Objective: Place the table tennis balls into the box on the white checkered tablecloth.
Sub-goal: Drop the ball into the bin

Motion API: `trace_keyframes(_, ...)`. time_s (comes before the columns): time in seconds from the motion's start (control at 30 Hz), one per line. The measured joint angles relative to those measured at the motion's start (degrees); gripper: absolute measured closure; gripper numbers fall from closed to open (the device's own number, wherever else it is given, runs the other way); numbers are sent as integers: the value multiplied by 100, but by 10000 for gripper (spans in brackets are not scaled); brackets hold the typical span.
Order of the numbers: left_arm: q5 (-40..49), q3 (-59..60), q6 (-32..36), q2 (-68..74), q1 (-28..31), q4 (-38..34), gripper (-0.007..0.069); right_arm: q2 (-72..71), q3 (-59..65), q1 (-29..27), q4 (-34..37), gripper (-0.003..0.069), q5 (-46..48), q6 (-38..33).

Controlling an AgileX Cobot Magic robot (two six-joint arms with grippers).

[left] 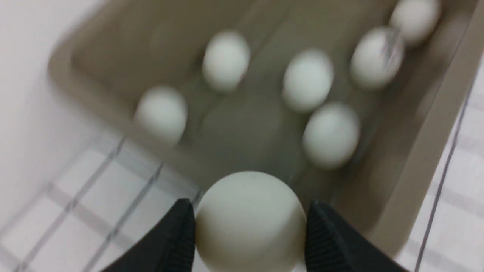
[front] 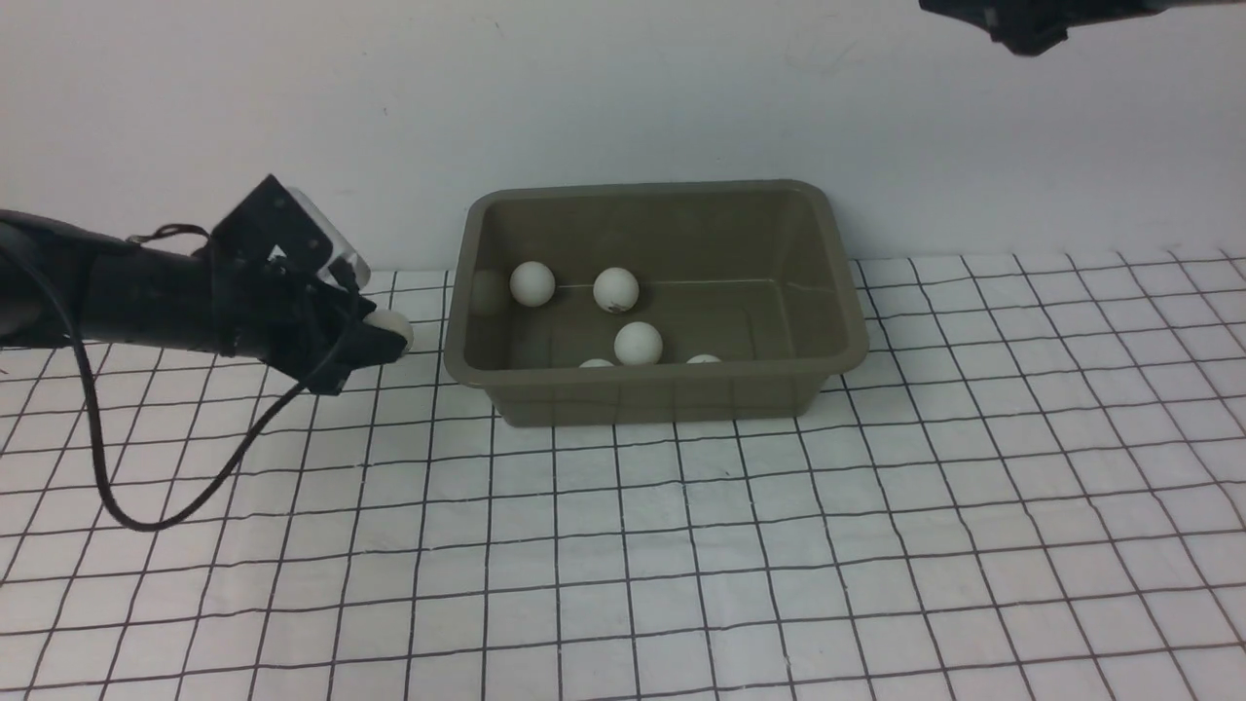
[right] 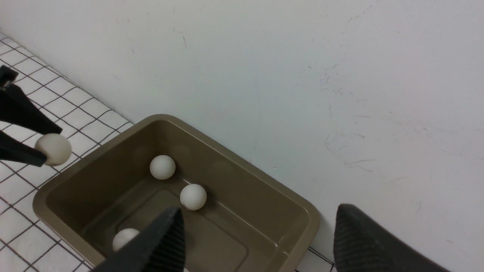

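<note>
Spreading across the near ground, the cloth [front: 623, 565] lies a little wrinkled, its black grid lines wavering. Farther in on the left, the left arm [front: 117, 292] reaches sideways, and a black cable [front: 107, 487] loops down beneath it. The left claw [front: 380, 333] is closed on one ball [left: 249, 223]. The left wrist view shows a black finger [left: 170, 241] pressed to each side of it. That ball sits just beside the left end of the box [front: 662, 397], apart from the rim.

The box stands on the cloth mid-scene, a long side facing forward, its far side close to the wall [front: 623, 97]. Six loose balls [front: 639, 343] lie inside, all in the left and middle part. Three sit low behind the near wall with only two of their tops showing, one sits just beyond them, and two more lie side by side nearer the far wall. The left wrist view of them is blurred.

High up, to the right of the box, the right arm [front: 1032, 24] shows only at the upper corner of the front view. The right claw [right: 257, 211] is spread wide with nothing between its fingers, and the box lies below it.
</note>
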Motion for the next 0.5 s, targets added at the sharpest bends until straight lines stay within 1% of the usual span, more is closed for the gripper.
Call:
trace_keyframes(0.13,-206,-274,15,122,-416,-302,293,0,0,0,0,177,57,0)
trace_keyframes(0.27,-613,-699,47,702,-877,-280,289,0,0,0,-184,177,11,-17)
trace_keyframes(0.3,-613,-772,-53,805,-908,-280,273,0,0,0,-302,177,-66,-25)
trace_keyframes(0.37,-613,-820,-409,861,-915,-291,212,-13,0,0,-602,177,-184,11)
trace_keyframes(0.43,-619,-834,-986,787,-915,-265,139,-92,0,0,-841,177,-245,129)
trace_keyframes(0.5,-637,-845,-1365,627,-915,-73,95,-464,5,0,-1143,177,-239,233)
